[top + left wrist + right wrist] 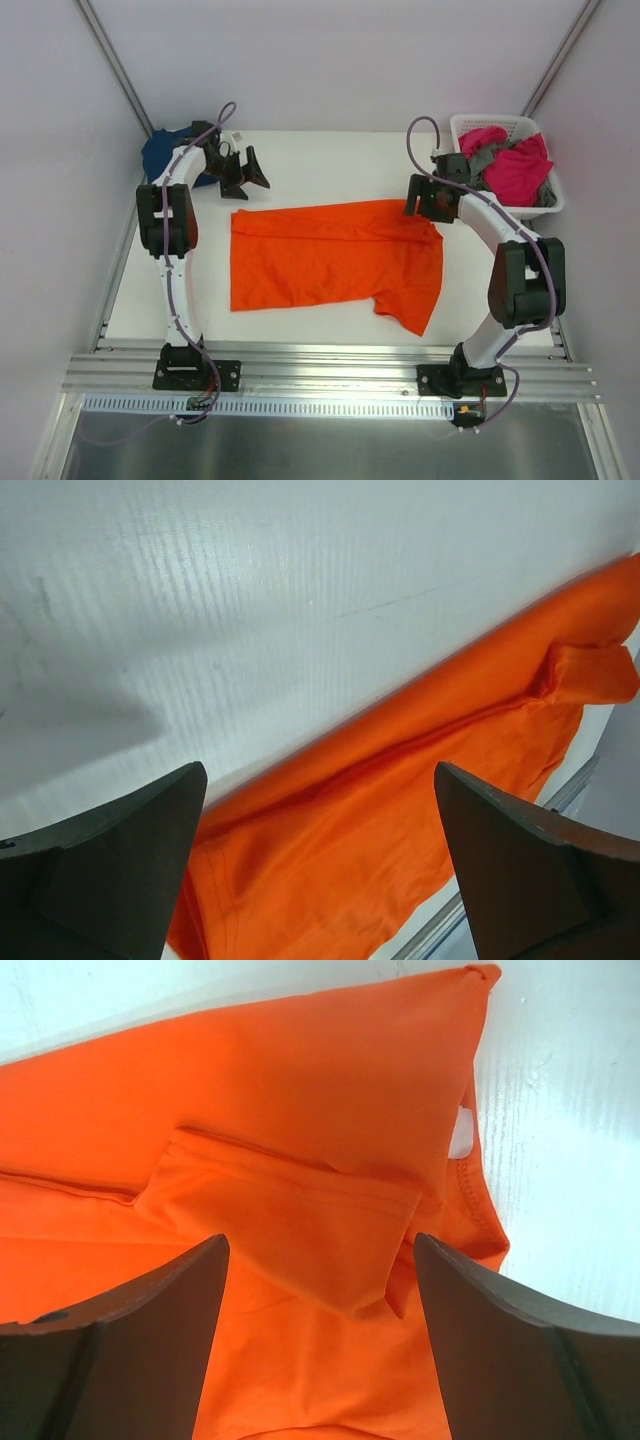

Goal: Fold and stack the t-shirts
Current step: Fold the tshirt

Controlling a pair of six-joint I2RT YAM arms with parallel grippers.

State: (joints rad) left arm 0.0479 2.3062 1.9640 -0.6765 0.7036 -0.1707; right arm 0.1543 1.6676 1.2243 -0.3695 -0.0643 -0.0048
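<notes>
Gaping left end effector [249,189], right end effector [424,213], orange t-shirt [320,258] far edge

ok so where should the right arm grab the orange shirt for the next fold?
Probably the far right corner, where the tucked-in sleeve lies. The orange t-shirt is flat on the table, so come straight down from above with one finger past the cloth's right edge, pinching all layers. The right gripper hovers open over that spot.
</notes>
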